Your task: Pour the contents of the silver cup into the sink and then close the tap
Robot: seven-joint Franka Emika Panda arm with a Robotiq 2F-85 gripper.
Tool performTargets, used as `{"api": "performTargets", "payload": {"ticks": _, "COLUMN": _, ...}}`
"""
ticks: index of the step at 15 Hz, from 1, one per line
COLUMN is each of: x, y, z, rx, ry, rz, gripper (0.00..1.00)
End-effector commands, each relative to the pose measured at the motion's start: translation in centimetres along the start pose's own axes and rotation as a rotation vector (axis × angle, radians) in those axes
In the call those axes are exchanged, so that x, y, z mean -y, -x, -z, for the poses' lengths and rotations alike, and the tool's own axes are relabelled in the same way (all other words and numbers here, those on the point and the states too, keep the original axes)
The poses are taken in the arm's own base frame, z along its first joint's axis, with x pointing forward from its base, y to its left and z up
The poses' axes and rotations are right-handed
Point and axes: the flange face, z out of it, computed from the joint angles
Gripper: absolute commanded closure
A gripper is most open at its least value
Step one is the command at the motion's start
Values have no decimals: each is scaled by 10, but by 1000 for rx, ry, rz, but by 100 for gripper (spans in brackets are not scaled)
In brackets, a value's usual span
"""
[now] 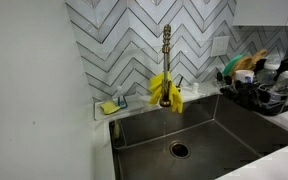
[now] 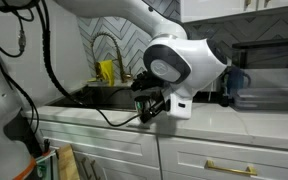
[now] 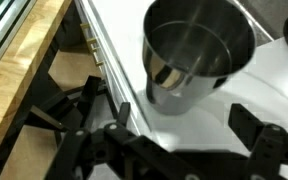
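Observation:
The silver cup (image 3: 197, 50) stands upright on the white counter in the wrist view, its inside shiny; I cannot make out any contents. My gripper (image 3: 189, 122) is open, its dark fingers (image 3: 254, 125) spread wide just short of the cup and touching nothing. In an exterior view my gripper (image 2: 149, 105) hangs at the counter's front edge, and the cup is visible at its fingers. The steel sink (image 1: 224, 130) with its round drain and the tall brass tap (image 1: 166, 50) show in an exterior view. The tap (image 2: 109, 50) also rises behind the arm.
Yellow rubber gloves hang on the tap. A dish rack (image 1: 264, 85) full of items stands at one end of the sink, a sponge holder (image 1: 112, 105) at the other. The counter edge, white cabinet fronts (image 3: 89, 45) and wooden floor (image 3: 24, 80) lie below the gripper.

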Motion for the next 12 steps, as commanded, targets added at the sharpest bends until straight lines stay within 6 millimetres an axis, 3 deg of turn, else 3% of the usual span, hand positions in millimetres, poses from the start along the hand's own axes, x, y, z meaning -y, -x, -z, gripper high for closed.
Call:
{"api": "performTargets", "payload": {"ticks": 1, "x": -2, "y": 27, "z": 43, "rx": -169, "ry": 88, "rz": -7, "gripper": 0}}
{"api": "performTargets", "payload": {"ticks": 3, "x": -2, "y": 53, "z": 70, "rx": -276, "ry": 148, "rz": 0, "gripper": 0}}
{"api": "performTargets", "payload": {"ticks": 6, "x": 3, "y": 117, "z": 105, "rx": -444, "ry": 218, "rz": 71, "gripper": 0}}
{"api": "performTargets", "payload": {"ticks": 9, "x": 16, "y": 193, "z": 118, "rx": -565, "ry": 251, "rz": 222, "gripper": 0}}
{"api": "performTargets", "payload": {"ticks": 12, "x": 35, "y": 278, "z": 106, "rx": -618, "ry": 254, "rz": 414, "gripper": 0}}
